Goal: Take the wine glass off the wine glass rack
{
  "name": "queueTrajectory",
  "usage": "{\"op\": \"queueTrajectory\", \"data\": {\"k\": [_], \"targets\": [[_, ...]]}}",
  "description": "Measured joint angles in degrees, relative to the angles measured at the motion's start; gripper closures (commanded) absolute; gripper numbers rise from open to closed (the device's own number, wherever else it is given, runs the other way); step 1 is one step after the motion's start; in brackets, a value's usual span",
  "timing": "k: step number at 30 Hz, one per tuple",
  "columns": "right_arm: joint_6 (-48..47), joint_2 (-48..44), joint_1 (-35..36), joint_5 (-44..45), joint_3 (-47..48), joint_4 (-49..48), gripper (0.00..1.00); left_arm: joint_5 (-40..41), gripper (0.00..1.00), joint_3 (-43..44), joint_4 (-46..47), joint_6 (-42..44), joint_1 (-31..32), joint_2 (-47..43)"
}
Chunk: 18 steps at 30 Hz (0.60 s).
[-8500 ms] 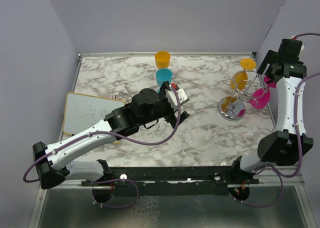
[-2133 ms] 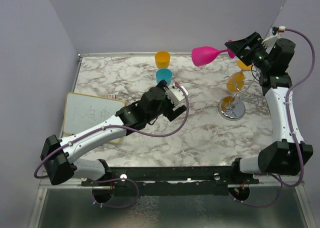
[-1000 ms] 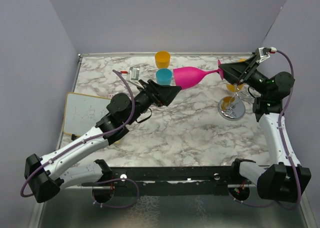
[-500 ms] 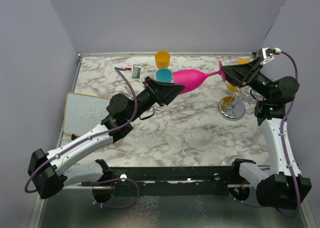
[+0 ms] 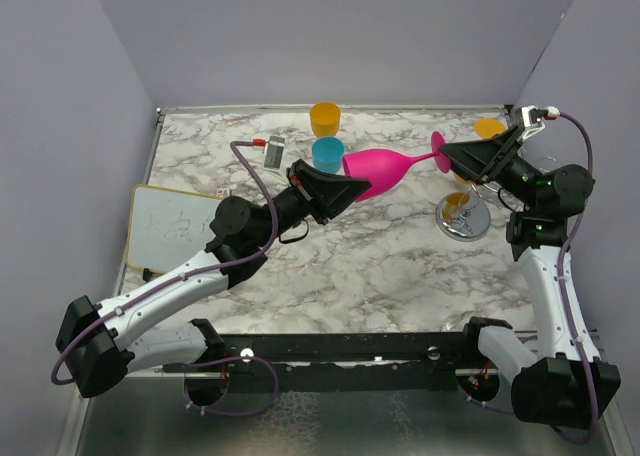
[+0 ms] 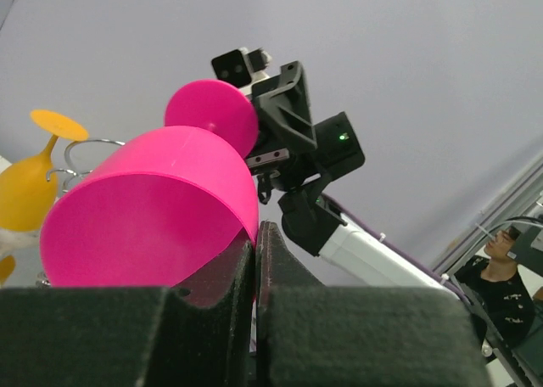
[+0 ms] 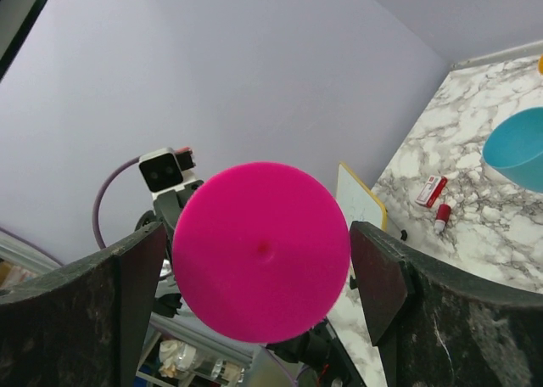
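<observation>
Here's the glossy pink plastic wine glass (image 5: 378, 164), clear of the rack and lying on its side in mid-air in the upper centre of the overhead frame, bowl to the left and foot to the right. The left end effector (image 5: 343, 188) is clamped on the bowl's rim. In the left wrist view its fingers (image 6: 237, 272) are pressed together with only the thin wall between them. The right end effector (image 5: 447, 157) is spread apart, and in its own camera the round foot sits between the fingers (image 7: 383, 272) with a gap on each side, so I'd say it carries nothing. That's the worry: one pinch on a slick rim, with the whole stem and foot hanging out sideways. The glass could sag, twist in the grip or slide free onto the grey-veined white marble worktop (image 5: 400, 266), maybe knocking the round teal plastic cup (image 5: 327, 154) that shows just beside the left end effector. There's trouble on the right too. If that arm backs away off-line, a finger could clip the foot and wrench the glass loose. Just below it at the right of the frame stands the shiny silver wire wine glass rack (image 5: 463, 217), where a yellow plastic glass (image 6: 25, 192) hangs, ready to be bumped by a careless swing.
</observation>
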State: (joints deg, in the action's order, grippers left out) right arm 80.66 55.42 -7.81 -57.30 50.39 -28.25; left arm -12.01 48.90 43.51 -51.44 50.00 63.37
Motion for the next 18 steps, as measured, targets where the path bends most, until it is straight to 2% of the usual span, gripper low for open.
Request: {"op": "queueTrajectory", "data": {"k": [2,5,11,14,18], "targets": [[-0.9,0.1,0.0,0.0,-0.9,-0.1,0.00,-0.3,1.00,-1.3,0.7,0.7,0.0,-1.0],[-4.7,0.5,0.0,-0.1,0.3,2.2,0.00,-0.8,1.00,-2.6,0.9,2.0,-0.1,-2.0],[-15.8,2.1,0.0,-0.2,8.8,10.5,0.00,-1.0,1.00,-5.6,-1.2,4.1,-0.1,-7.9],[-23.0,2.8,0.0,0.0,13.1,16.8,0.00,-0.5,1.00,-6.1,-7.7,6.1,-0.1,-12.2],[-33.2,3.3,0.0,2.5,18.9,26.7,0.00,2.4,1.00,-1.0,-26.9,12.8,-0.1,-16.0]]}}
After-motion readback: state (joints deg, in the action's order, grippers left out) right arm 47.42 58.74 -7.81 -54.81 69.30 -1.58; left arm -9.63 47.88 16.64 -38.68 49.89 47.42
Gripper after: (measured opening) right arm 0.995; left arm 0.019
